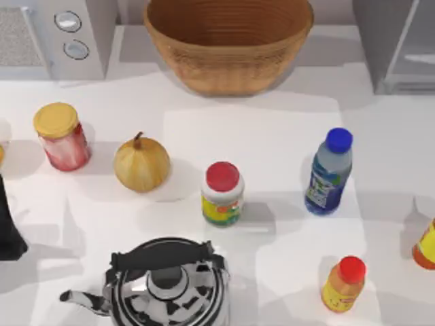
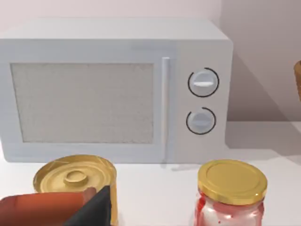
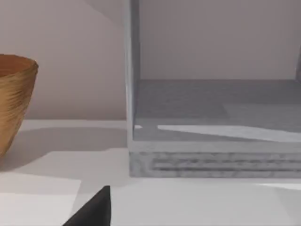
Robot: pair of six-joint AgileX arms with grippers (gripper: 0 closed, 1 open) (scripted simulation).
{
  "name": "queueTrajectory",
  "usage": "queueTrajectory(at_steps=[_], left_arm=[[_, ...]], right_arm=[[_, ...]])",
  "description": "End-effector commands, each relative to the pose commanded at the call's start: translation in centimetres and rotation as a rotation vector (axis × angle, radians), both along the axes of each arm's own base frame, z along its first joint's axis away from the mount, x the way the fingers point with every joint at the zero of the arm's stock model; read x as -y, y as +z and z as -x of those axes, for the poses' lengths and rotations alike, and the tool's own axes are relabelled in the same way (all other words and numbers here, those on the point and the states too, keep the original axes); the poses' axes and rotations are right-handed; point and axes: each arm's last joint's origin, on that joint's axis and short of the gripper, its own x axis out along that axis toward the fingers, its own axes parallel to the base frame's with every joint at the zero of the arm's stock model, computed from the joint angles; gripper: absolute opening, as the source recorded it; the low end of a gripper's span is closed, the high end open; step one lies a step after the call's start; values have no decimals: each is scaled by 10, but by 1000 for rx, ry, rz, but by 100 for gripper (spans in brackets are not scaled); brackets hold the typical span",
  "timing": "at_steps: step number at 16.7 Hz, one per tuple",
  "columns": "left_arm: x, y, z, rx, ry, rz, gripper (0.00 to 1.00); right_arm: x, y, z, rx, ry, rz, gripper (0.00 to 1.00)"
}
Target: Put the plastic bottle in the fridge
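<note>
Looking down, worktop (image 1: 272,129): white, smooth, crossed by soft shadows.
Plastic bottle (image 1: 329,172): one, tall, clear-greyish, with a blue cap and a blue label; it stands upright on the right half of the worktop, well short of the fridge.
Fridge (image 1: 401,44): one grey metallic box with a pale panel, at the far right corner, cut off by the frame.
Basket (image 1: 228,41): one round woven bowl at the far middle, its rim cropped.
Microwave (image 1: 54,34): one grey box with two round knobs, far left, partly cropped.
Jars: two, a red-filled jar with a yellow lid (image 1: 62,136) at the left and a white jar with a red lid (image 1: 222,193) near the middle.
Onion (image 1: 141,163): one, golden and bulbous, between the two jars.
Kettle (image 1: 166,285): one, glossy patterned metal with a black handle, at the near edge, its base cropped.
Small orange bottle (image 1: 343,284): one, red-capped, nearer than the plastic bottle; an orange sliver at the right edge is too cropped to name.

Left wrist view, left claw (image 2: 96,207): a dark wedge facing the microwave; spread or pressed together, I cannot tell.
Gold tin (image 2: 75,176): one, ridged lid, just beside the wedge.

Right wrist view, right claw (image 3: 94,207): a dark wedge low over the worktop, facing the fridge's grey hollow; state cannot be told.
</note>
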Motion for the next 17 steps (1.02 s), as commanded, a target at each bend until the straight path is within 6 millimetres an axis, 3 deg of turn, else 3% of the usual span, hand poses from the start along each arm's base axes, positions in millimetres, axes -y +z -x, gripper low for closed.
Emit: queueTrajectory(at_steps=[8, 17], left_arm=[[0, 0, 0, 0, 0, 0, 100], [0, 0, 0, 0, 0, 0, 100]], right_arm=[[-7, 2, -13, -62, 128, 44, 100], [-26, -4, -74, -198, 424, 122, 100]])
